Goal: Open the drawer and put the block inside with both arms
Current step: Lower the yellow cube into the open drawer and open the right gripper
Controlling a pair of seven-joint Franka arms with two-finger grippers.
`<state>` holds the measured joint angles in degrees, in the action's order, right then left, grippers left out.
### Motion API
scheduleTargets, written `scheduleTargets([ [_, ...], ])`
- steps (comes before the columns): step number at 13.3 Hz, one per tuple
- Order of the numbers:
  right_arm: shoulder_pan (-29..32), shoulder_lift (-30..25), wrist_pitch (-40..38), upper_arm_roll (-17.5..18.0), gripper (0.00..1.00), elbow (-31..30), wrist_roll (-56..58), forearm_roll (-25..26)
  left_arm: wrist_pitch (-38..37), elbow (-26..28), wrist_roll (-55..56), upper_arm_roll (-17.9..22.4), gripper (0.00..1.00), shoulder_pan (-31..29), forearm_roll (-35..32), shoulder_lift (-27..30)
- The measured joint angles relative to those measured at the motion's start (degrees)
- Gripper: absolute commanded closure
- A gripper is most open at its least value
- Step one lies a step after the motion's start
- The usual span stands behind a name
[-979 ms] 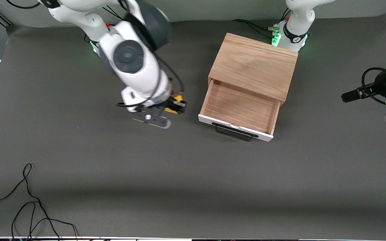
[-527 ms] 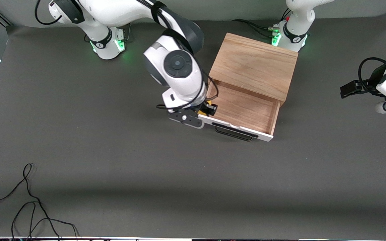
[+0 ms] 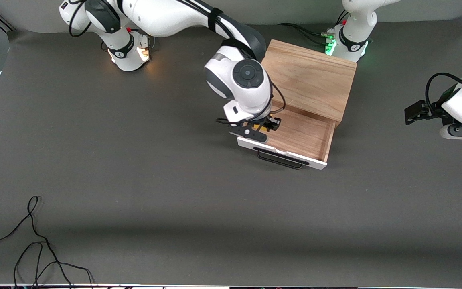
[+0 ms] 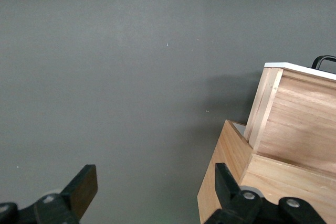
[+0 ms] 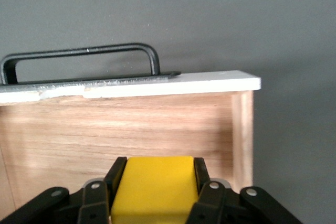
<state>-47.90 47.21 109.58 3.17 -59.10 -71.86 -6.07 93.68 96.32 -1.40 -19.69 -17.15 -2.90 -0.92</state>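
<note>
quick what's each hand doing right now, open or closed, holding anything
Right hand: shut on the small bright yellow cube, over the open white-fronted wooden drawer.
Left hand: open, holding nothing, waiting beside the light wooden box.

We take the light wooden box [image 3: 309, 78] as our landmark. Its white-fronted drawer with a black bar handle [image 3: 291, 134] stands pulled out toward the front camera. Over the drawer's corner toward the right arm's end, the right gripper [image 3: 266, 126] holds the small yellow cube [image 5: 155, 187]. The left gripper [image 3: 413, 112] waits well apart, toward the left arm's end.
</note>
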Motion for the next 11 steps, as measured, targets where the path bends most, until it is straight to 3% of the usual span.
scheduleTargets([
  [8,-2.7,3.8,2.9,-0.5,1.00,0.1,-1.2,0.0,0.5,-0.1,0.0,0.4,0.00,0.8,1.5,0.2],
  [9,-2.7,3.8,2.9,-0.6,0.23,0.2,-1.2,0.0,0.5,-0.1,0.0,2.8,0.00,3.4,1.7,0.2],
  [10,-2.7,3.8,2.8,-0.6,0.01,0.2,-1.2,0.3,0.5,-0.1,0.0,7.2,0.00,8.0,1.7,0.2],
  [11,-2.8,3.8,2.8,-0.5,0.00,0.2,-1.2,2.0,0.5,-0.1,0.0,12.0,0.00,12.7,1.7,0.2],
])
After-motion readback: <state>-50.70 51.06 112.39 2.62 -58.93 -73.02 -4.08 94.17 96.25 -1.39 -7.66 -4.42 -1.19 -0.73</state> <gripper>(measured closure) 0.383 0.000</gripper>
